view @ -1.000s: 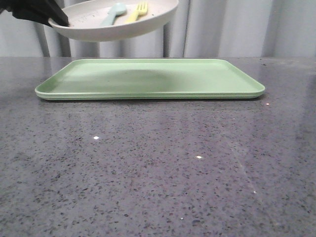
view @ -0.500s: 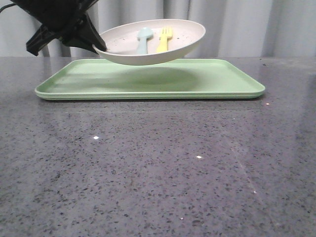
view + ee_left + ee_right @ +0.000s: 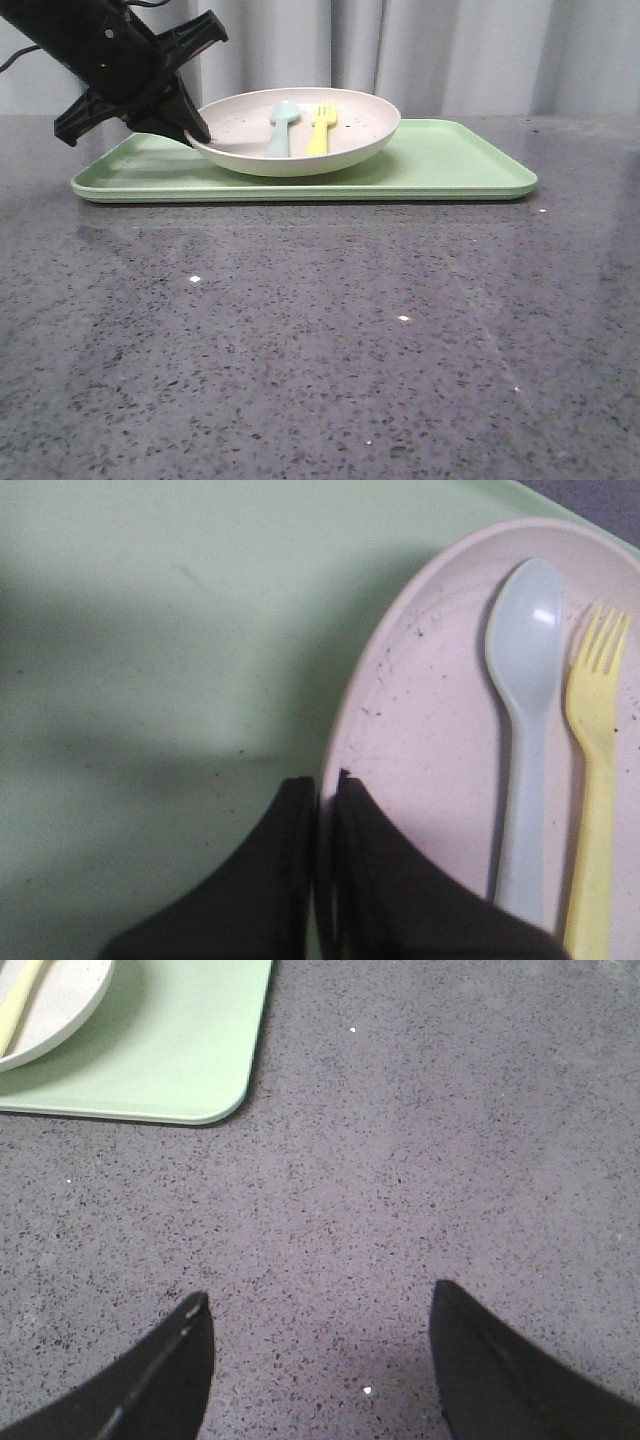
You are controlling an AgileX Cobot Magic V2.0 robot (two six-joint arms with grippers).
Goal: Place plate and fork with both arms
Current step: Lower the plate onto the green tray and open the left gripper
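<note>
The off-white speckled plate [image 3: 300,150] rests on or just above the light-green tray [image 3: 450,165], left of the tray's middle. The pale-yellow fork [image 3: 321,128] lies in it beside a pale blue-green spoon [image 3: 282,125]. My left gripper [image 3: 195,133] is shut on the plate's left rim. In the left wrist view the gripper [image 3: 325,785] pinches the rim of the plate [image 3: 430,760], with the fork [image 3: 592,780] and spoon [image 3: 527,710] inside. My right gripper [image 3: 318,1310] is open and empty over bare table, off the tray's corner [image 3: 190,1060]; the plate's edge [image 3: 60,1005] shows there.
The tray lies at the far side of a grey speckled table [image 3: 320,340]. A grey curtain [image 3: 480,55] hangs behind. The right end of the tray holds nothing.
My left gripper has lowered the plate, with fork and spoon in it, from high above the tray down to the tray's surface.
</note>
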